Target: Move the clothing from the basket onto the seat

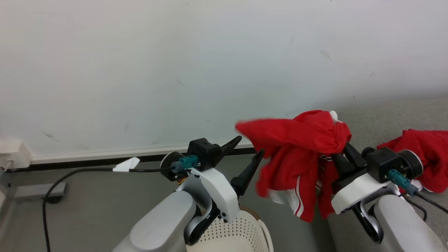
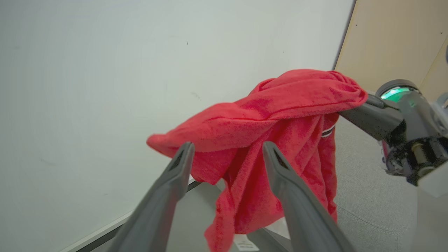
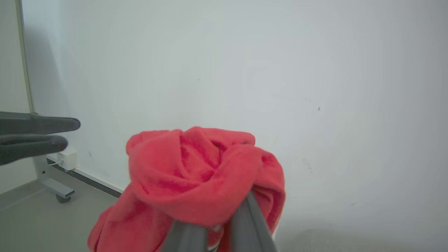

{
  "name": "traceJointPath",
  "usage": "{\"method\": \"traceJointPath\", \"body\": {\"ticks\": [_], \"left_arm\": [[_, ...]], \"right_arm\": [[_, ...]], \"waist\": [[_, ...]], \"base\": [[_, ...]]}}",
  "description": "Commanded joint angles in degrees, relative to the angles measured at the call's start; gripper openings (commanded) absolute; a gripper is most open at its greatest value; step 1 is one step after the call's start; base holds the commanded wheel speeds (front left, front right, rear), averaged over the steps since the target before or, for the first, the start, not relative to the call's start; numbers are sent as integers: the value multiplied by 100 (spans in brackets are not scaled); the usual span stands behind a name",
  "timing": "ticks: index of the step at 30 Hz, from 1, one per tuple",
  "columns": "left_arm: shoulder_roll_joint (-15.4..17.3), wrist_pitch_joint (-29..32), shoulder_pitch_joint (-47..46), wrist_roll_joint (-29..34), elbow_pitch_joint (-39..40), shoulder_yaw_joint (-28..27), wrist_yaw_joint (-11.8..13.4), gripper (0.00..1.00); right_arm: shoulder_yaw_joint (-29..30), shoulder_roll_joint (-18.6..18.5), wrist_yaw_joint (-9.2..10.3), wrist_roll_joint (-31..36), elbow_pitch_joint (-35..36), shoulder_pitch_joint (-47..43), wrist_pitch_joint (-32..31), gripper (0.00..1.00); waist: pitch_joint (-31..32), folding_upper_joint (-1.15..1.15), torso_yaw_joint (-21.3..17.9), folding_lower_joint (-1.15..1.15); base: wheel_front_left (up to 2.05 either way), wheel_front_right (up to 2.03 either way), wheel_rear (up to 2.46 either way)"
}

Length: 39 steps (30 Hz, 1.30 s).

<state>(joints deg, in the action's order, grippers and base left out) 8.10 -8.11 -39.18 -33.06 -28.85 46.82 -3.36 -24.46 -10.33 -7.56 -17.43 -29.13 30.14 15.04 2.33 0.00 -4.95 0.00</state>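
Observation:
A red garment [image 1: 297,147] with white stripes hangs in the air, bunched over my right gripper [image 1: 341,155], which is shut on it. The same garment [image 2: 280,105] hangs just beyond the open left gripper [image 2: 227,145], whose fingers do not pinch it. In the head view the left gripper [image 1: 250,145] stands open beside the cloth's left corner. The right wrist view has the garment [image 3: 196,168] draped over the right gripper [image 3: 217,220]. A second red garment [image 1: 425,157] lies on the grey seat [image 1: 385,115] at the right. The cream basket [image 1: 241,232] is below my left arm.
A pale wall fills the background, with a dark baseboard along its foot. A black cable [image 1: 70,173] runs over the grey floor at the left. A wheeled grey frame foot [image 3: 57,190] stands by the wall. A tan panel [image 2: 395,42] is beyond the seat.

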Motion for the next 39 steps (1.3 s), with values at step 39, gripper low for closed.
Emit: {"method": "traceJointPath", "body": {"ticks": [39], "left_arm": [[484, -423, 93, 372, 469, 291, 102, 100]], "right_arm": [[1976, -398, 14, 8, 2126, -928, 19, 0]], "waist": [[-1110, 0, -2273, 0]], "base": [[0, 0, 0]]}}
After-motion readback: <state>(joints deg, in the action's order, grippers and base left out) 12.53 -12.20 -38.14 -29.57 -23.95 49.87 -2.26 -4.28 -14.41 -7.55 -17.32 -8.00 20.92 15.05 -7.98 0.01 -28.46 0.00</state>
